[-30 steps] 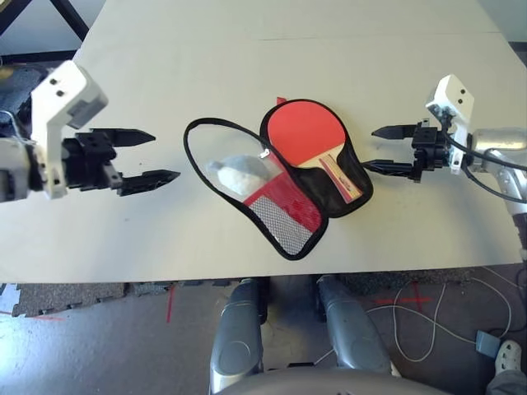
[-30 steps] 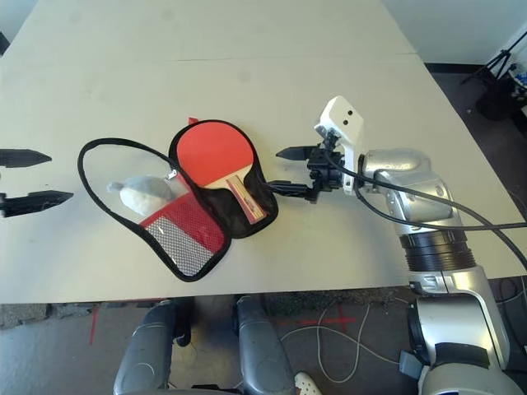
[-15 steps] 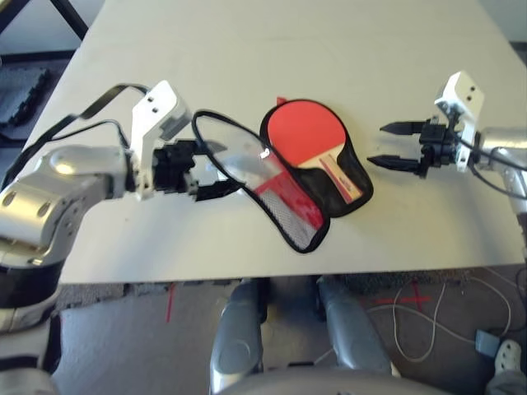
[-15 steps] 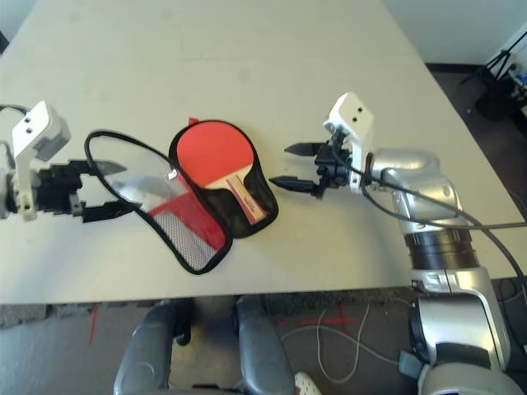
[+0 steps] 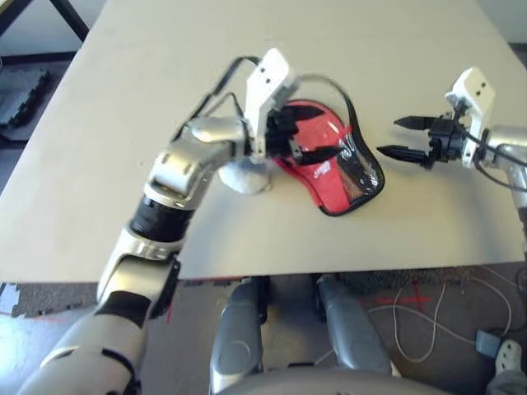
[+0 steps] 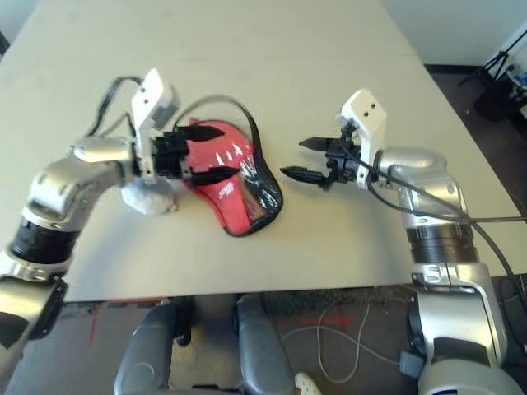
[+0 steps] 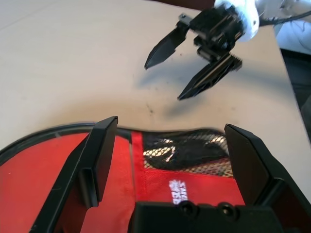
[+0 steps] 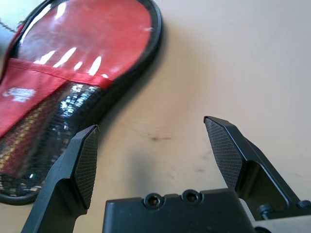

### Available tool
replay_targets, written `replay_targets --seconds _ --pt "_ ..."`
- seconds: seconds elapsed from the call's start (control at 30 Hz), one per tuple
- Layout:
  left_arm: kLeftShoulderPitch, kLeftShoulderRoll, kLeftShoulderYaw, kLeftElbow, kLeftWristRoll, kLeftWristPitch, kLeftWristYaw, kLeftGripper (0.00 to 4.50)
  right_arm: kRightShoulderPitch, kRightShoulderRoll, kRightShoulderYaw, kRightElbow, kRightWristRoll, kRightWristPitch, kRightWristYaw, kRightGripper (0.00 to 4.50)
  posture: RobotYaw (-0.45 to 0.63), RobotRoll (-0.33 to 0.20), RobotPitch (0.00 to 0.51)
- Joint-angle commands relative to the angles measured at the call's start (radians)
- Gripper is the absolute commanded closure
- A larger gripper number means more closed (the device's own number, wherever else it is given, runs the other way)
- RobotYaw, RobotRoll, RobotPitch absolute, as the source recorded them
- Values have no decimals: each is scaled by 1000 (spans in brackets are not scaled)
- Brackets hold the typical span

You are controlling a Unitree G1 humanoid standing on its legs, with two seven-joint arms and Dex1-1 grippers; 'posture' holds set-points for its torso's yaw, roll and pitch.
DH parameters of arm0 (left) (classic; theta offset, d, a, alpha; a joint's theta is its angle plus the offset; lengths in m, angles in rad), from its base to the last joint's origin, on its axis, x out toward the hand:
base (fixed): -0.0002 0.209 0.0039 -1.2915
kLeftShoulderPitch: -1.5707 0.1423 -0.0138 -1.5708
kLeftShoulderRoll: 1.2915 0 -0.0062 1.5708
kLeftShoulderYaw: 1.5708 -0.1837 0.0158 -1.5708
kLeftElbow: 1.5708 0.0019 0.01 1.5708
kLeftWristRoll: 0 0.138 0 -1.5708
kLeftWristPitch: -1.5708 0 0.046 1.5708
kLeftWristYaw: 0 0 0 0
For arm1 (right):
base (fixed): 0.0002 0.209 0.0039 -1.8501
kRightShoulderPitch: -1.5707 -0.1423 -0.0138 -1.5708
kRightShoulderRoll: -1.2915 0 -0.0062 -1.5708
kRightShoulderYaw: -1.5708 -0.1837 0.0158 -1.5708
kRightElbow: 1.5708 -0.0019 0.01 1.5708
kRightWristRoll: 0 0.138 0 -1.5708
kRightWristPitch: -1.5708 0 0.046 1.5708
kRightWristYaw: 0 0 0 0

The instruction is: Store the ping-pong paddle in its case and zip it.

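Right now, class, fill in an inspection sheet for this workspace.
Surface: pale table, flat.
Job's things: red fabric paddle-shaped case, flap folded over but not yet shut, black mesh pocket up; paddle showing through the clear window.
Clutter: small white wad beside the case.
Grippers: left gripper open above the case; right gripper open, apart from it.
Cables: black cable along the left arm; white cables on the floor.
Surroundings: grey floor.

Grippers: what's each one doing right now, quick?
Left gripper: jaws open, over the case, holding nothing.
Right gripper: jaws open, empty.
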Motion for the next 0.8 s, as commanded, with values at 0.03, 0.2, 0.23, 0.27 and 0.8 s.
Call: replay_targets --seconds 0.03,0.2,0.23,0.27,0.8 --pt "25 36 9 -9 20 -16 -30 0 14 2 -23 12 0 -8 3 44 3 0 263" --pt "68 127 53 -69 11 5 -49 0 17 26 -59 28 28 -11 6 44 5 0 258" --pt "74 137 59 -79 9 10 -50 0 12 28 -59 35 29 2 6 44 6 0 257" --pt "82 150 71 -97 3 19 -49 0 4 33 -61 42 38 23 14 44 7 0 255" --pt "174 245 177 -258 -47 106 -29 0 -6 39 -9 -31 139 418 98 44 29 0 259"
